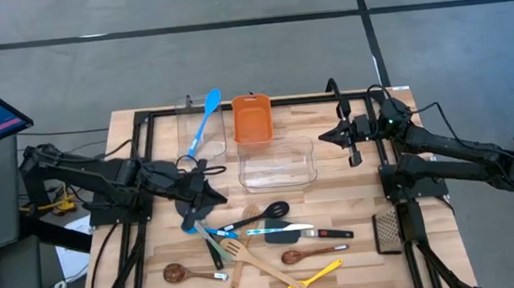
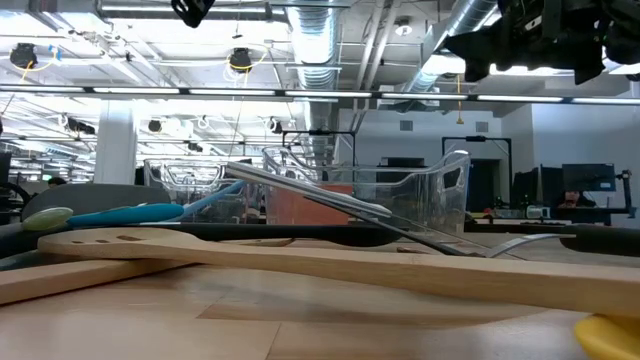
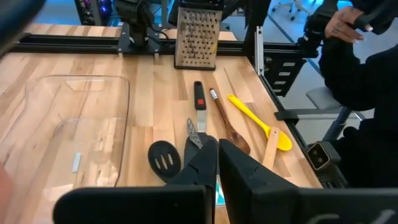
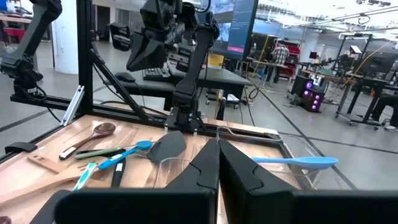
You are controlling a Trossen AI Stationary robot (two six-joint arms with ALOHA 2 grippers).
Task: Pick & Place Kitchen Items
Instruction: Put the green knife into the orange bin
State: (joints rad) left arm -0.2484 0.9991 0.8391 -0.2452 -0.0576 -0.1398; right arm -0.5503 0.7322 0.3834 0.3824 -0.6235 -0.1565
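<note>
High view, left to right. Left gripper [image 1: 208,197] hangs high over the far-left edge of the utensil heap, fingers pressed together; whether anything is pinched I cannot tell, though a black turner [image 1: 191,208] shows right under it. Utensils [image 1: 266,241] lie crossed on the table's near half, handles overlapping. One blue spoon [image 1: 205,121] already sits in the left clear tub [image 1: 186,122], bowl toward the far edge, long axis running far-to-near, slightly slanted. Orange bin [image 1: 251,118] just beside it. Right gripper [image 1: 324,137] waits shut, empty, beside the larger tub [image 1: 278,165].

Risk, as I judge it: lifting one handle out of this tangle could drag or flip its neighbours, since they rest across each other.
</note>
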